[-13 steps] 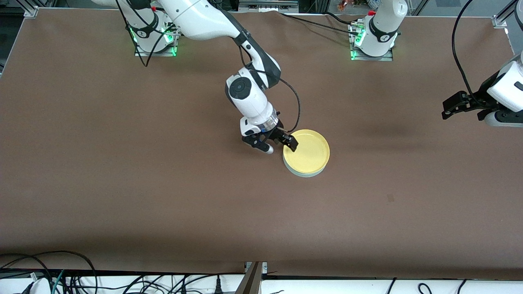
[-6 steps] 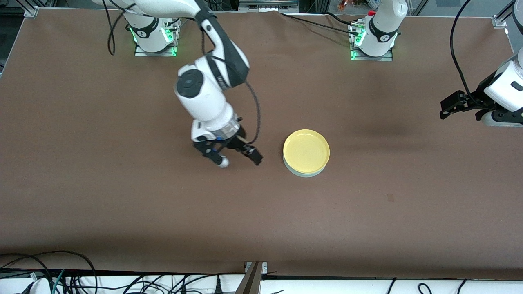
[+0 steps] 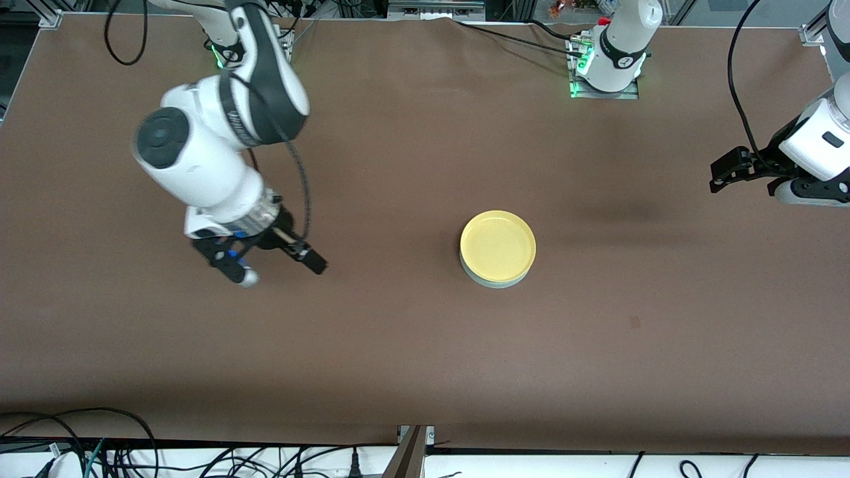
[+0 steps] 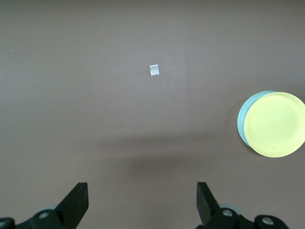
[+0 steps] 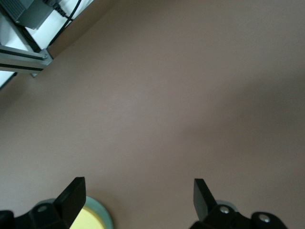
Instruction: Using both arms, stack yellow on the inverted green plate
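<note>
Right gripper (image 3: 277, 263): raised, fingers spread, empty, swung away from the yellow (image 3: 498, 246) toward its own end.
Left gripper (image 3: 725, 174): waiting, fingers apart.
Yellow: sits on green plate (image 3: 495, 281).

— What carries everything here?
— A wide brown bench (image 3: 412, 358), matte, with soft shadows across it.
— Anything on its surface?
— A small pale patch (image 3: 635, 322) toward the left arm's end.
— And the edges?
— Aluminium framing (image 3: 50, 18) at a corner, and tangled black cables (image 3: 119, 455) along a white ledge nearest the front camera.
</note>
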Controlling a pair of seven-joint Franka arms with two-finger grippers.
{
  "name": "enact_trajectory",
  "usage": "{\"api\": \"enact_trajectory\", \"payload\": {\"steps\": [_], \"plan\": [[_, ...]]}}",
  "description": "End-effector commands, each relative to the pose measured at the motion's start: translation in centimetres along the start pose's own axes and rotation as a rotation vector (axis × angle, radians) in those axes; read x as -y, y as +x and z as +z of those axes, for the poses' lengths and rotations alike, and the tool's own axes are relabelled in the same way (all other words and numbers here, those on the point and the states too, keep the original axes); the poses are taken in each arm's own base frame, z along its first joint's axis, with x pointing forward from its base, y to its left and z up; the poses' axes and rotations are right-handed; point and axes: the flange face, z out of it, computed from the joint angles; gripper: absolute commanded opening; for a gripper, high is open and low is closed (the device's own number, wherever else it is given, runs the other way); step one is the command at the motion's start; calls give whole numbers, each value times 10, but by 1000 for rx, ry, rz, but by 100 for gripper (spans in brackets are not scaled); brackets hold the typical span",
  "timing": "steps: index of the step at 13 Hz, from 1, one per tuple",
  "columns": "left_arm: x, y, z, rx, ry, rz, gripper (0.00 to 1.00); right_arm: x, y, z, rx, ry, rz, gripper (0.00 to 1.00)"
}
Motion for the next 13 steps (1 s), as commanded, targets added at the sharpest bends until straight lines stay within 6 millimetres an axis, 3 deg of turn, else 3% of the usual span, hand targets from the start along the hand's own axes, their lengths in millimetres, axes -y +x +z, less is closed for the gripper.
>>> {"api": "enact_trajectory", "payload": {"steps": [1, 5, 6, 8, 10, 11, 13], "plan": [[-3, -9, -7, 2, 23, 30, 100, -40, 34, -21, 12, -42, -60, 100], [-14, -8, -7, 2, 32, 52, 100, -84, 76, -45, -21, -50, -74, 100], [-16, -8, -7, 0, 44, 58, 100, -107, 91, -50, -11, -46, -101, 100], [-22, -8, -10, -6, 47, 71, 100, -143, 100, -67, 27, -73, -182, 100], [-22, -7, -9, -5, 47, 71, 100, -157, 97, -77, 64, -133, -270, 100], [-21, -7, -9, -3, 47, 69, 100, -153, 88, -80, 57, -176, -320, 100], [-19, -8, -8, 3, 47, 64, 100, -168, 74, -81, 71, -219, -376, 100]]}}
